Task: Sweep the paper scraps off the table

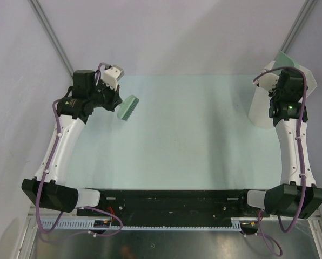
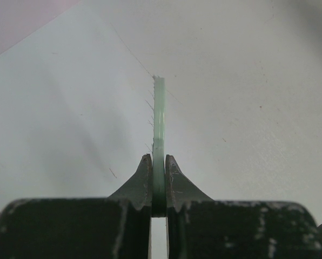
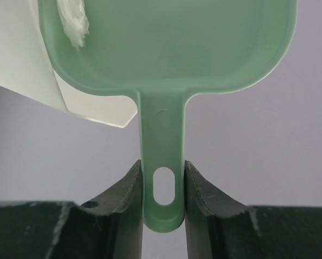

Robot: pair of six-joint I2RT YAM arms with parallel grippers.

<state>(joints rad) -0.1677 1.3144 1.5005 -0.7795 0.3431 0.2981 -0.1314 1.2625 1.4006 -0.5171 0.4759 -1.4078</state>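
My left gripper (image 1: 116,101) is shut on a green brush (image 1: 128,107), held at the far left over the mint-green table (image 1: 193,135). In the left wrist view the brush (image 2: 159,118) is edge-on between the fingers, with bare table beyond it. My right gripper (image 1: 283,76) is shut on the handle of the green dustpan (image 1: 284,58), held tilted over the white bin (image 1: 261,105) at the far right. In the right wrist view the dustpan (image 3: 172,48) holds one crumpled white paper scrap (image 3: 74,21) at its upper left. No paper scraps show on the table.
Grey walls surround the table. A black rail (image 1: 172,199) runs along the near edge between the arm bases. The bin's white rim (image 3: 37,81) lies under the dustpan's left side.
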